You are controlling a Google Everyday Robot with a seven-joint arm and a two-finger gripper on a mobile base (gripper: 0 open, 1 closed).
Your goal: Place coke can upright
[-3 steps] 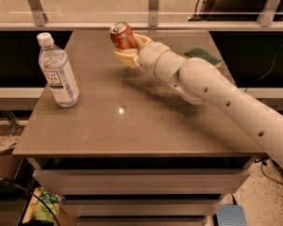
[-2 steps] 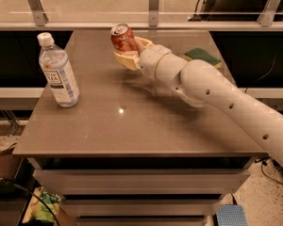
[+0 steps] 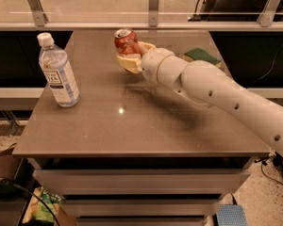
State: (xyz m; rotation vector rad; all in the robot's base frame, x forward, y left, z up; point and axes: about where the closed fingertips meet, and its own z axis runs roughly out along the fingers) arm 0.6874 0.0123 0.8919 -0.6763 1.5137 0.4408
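Observation:
The coke can (image 3: 126, 42) is red with a silver top and stands nearly upright, leaning slightly left, near the far middle of the brown table (image 3: 132, 126). My gripper (image 3: 130, 56) with cream fingers is shut on the can's lower half, reaching from the right on the white arm (image 3: 217, 91). The can's base is hidden by the fingers, so I cannot tell whether it touches the tabletop.
A clear water bottle (image 3: 58, 72) with a white cap stands upright at the table's left. A green sponge (image 3: 201, 55) lies at the far right behind the arm. A glass railing with metal posts (image 3: 153, 6) runs behind the table.
The gripper and can have shifted slightly to the right and a little nearer. The grip on the can is unchanged. The bottle has not moved.

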